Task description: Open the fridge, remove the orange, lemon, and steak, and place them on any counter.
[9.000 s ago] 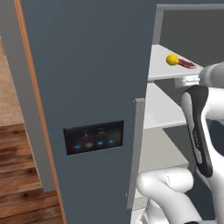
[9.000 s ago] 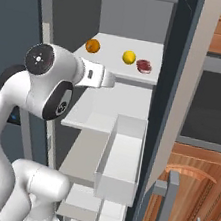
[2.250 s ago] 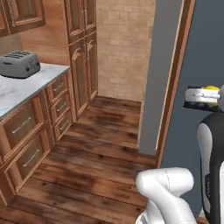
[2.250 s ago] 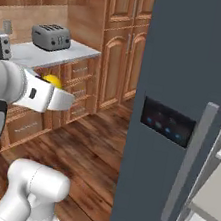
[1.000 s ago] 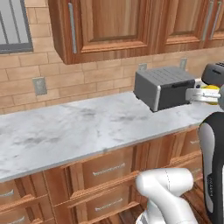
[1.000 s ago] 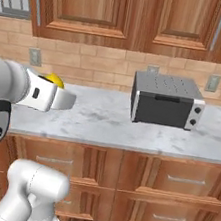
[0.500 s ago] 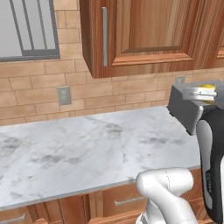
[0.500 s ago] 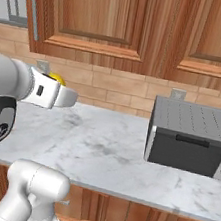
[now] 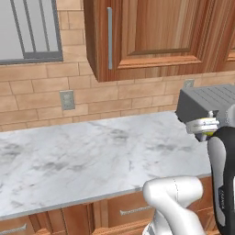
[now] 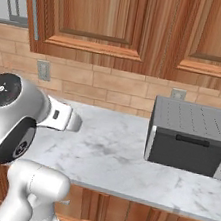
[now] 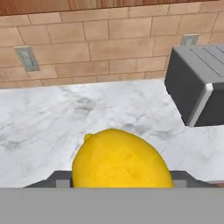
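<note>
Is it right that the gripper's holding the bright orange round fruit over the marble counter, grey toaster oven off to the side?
Not quite: the fruit in the gripper is the bright yellow oval lemon, as the hand view shows. The rest holds: white-grey marble counter below, grey toaster oven aside.

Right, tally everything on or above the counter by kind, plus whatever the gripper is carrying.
Lemon, held in the gripper: 1
Toaster oven on the counter: 1
Wall outlets: 2
Upper cabinet doors: 2
Total: 6
</note>
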### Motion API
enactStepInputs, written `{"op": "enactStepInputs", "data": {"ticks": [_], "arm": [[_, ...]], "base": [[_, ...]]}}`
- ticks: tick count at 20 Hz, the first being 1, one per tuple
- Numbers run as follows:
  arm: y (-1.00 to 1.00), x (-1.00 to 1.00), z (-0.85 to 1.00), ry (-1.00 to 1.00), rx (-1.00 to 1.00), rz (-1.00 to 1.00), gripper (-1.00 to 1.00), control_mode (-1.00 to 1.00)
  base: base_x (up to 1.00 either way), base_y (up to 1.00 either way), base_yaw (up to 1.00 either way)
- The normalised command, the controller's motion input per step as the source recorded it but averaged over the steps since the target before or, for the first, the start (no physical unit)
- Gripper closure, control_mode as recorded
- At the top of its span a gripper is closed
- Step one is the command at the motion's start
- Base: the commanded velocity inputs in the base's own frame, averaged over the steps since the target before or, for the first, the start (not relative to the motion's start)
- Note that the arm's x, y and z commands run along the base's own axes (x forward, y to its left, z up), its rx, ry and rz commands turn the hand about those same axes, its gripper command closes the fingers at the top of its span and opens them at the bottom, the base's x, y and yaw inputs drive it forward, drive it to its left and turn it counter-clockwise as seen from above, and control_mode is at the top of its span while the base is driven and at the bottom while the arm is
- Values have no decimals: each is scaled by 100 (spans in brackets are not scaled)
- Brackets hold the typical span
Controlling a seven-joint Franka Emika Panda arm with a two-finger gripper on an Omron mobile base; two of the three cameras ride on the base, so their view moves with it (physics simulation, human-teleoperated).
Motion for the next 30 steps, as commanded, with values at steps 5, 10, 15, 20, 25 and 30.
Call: {"op": "enactStepInputs", "data": {"ticks": [5,10,15,20,25,30], "arm": [[1,85,-99,36,0,0,100,-100],[0,100,-96,28,0,0,100,-100],[0,100,-82,2,0,1,100,-100],[0,92,-71,0,0,0,100,-100],[0,74,-39,0,0,0,100,-100],[0,72,-25,0,0,0,100,-100]], "base": [[0,0,0],[0,0,0],[0,0,0],[0,0,0],[0,0,0],[0,0,0]]}}
